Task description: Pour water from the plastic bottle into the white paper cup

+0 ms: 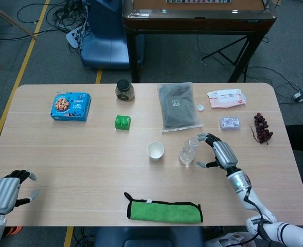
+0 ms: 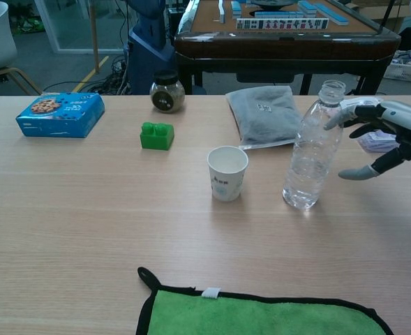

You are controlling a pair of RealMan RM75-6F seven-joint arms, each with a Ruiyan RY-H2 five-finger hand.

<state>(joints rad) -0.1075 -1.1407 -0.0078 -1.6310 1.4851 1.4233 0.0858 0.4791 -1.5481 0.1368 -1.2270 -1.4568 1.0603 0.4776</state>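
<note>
Clear plastic bottle set upright and uncapped near the table's middle, toward the right edge, white paper cup placed upright and open just to its left

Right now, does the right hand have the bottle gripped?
No. In the chest view the right hand is spread open beside the plastic bottle, its fingertips overlapping it in view.

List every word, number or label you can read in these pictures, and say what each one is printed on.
"30": on the blue cookie box, head view; the rest of its print is too small.
White paper cup: a small dark mark, unreadable.
Grey bag: a small label, blurred.
Pink-and-white wipes pack: print too small.
Plastic bottle: no label visible.
Nothing else is legible.
</note>
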